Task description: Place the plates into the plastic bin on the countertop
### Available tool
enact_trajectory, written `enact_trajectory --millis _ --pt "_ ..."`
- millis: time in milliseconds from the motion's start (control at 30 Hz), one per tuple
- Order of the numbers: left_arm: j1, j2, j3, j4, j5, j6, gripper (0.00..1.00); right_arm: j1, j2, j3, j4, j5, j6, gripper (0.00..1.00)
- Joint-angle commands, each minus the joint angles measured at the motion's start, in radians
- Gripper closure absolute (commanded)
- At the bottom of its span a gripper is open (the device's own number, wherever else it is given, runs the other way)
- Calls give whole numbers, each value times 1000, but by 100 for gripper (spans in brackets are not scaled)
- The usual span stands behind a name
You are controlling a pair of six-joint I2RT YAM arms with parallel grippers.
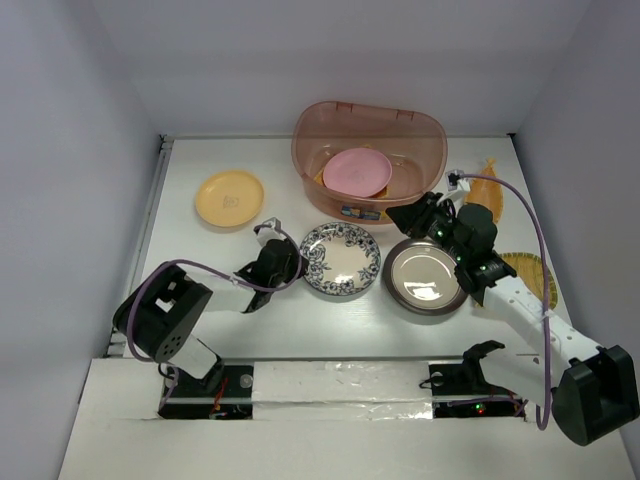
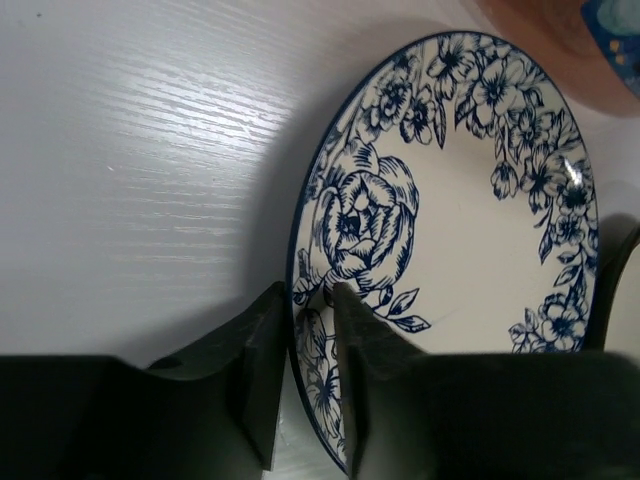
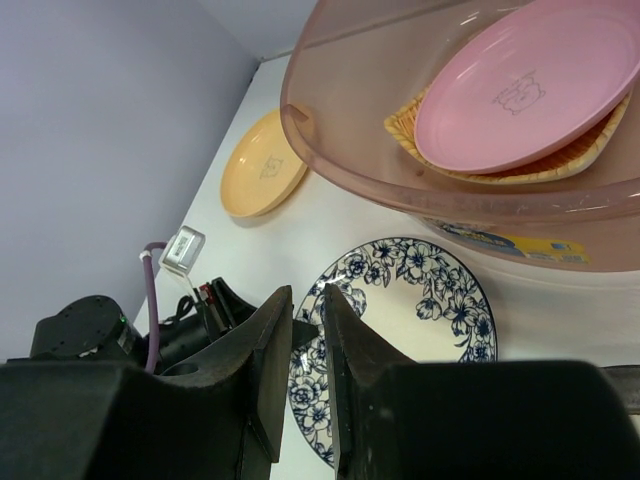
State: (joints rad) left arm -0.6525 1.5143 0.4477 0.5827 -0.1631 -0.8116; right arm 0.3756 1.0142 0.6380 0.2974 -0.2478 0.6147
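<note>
My left gripper (image 1: 293, 262) (image 2: 310, 290) is shut on the left rim of the blue-white floral plate (image 1: 342, 258) (image 2: 470, 220), one finger over the rim and one outside it. My right gripper (image 1: 412, 214) (image 3: 308, 295) hovers between the plastic bin (image 1: 368, 140) (image 3: 400, 190) and the shiny metal plate (image 1: 426, 276); its jaws stand slightly open with nothing between them. In the bin a pink plate (image 1: 357, 171) (image 3: 520, 80) rests on a yellow woven plate (image 3: 590, 155). A round yellow-orange plate (image 1: 230, 198) (image 3: 262, 175) lies at the left of the countertop (image 1: 250, 330).
An orange leaf-shaped plate (image 1: 487, 195) and a yellow woven plate (image 1: 530, 272) lie at the right, partly hidden by my right arm. Pale walls close in the white top on three sides. The floral plate and the metal plate almost touch.
</note>
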Motion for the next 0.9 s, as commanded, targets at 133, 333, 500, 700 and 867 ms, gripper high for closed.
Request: enact_trajectory --millis 133,333,500,700,867 --pt "2 -25 -76 0 -41 -40 100 9 -20 -4 48 -5 -7 75" --pt "11 -287 -142 -111 -104 -55 100 9 -52 -11 46 4 -7 75" --pt "22 -515 -155 -215 -121 -61 100 9 -62 -12 46 5 -6 75" --pt "60 -689 -153 -300 -75 -75 100 9 -71 -14 37 21 -6 75" --pt "94 -773 -123 -357 -21 -81 100 9 -85 -12 25 39 -9 75"
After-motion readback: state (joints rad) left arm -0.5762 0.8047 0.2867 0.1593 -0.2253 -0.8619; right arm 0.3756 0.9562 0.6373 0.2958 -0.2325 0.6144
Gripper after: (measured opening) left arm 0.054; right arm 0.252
